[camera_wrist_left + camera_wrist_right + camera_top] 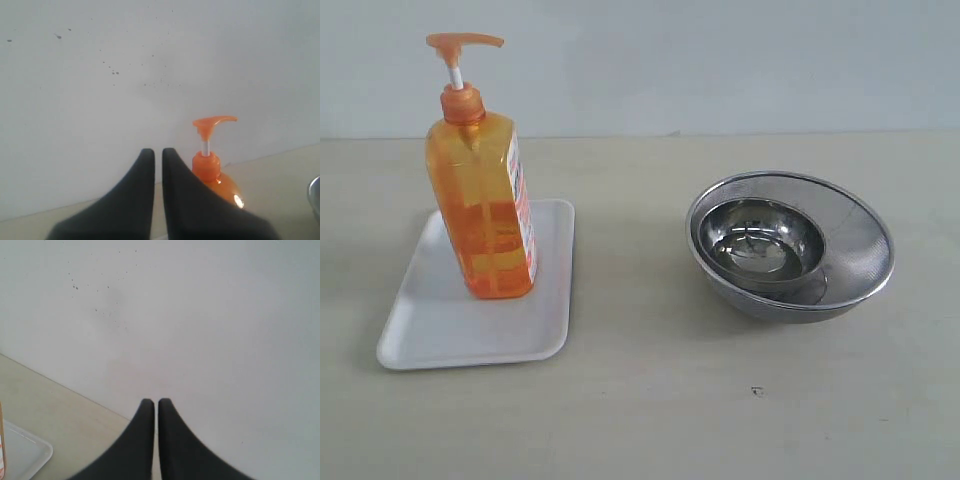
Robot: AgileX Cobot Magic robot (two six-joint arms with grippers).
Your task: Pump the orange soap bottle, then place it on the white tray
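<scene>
Nearest to where I stand is the bare front of the beige table point(650, 430), with one small dark speck point(757, 391) on it. Further back on the left lies the white tray point(440, 335), set slightly askew. The orange soap bottle point(485, 215) stands upright on it, a little right of the tray's middle, its base wholly inside the rim. The bottle's orange pump head point(465, 42) sits up on its white stem point(451, 75) with the nozzle pointing right, and the red-and-white label point(523, 215) is on the bottle's right side.

Well apart from the tray, on the right of the table, a wide steel mesh bowl point(865, 245) holds a smaller shiny steel bowl point(765, 240). The small one rests off-centre, against the left side of the bigger one. A plain pale wall point(720, 60) runs behind it all.

The left gripper point(157, 150) has its two black fingers pressed together, with only a thin slit between them and nothing in the slit. From its wrist camera the bottle's pump and shoulder show beyond the fingers, near but not touched. The right gripper point(155, 400) looks alike: fingers clenched together on nothing, aimed at the wall. A corner of the tray and a sliver of the bottle show at the edge of its wrist view.
</scene>
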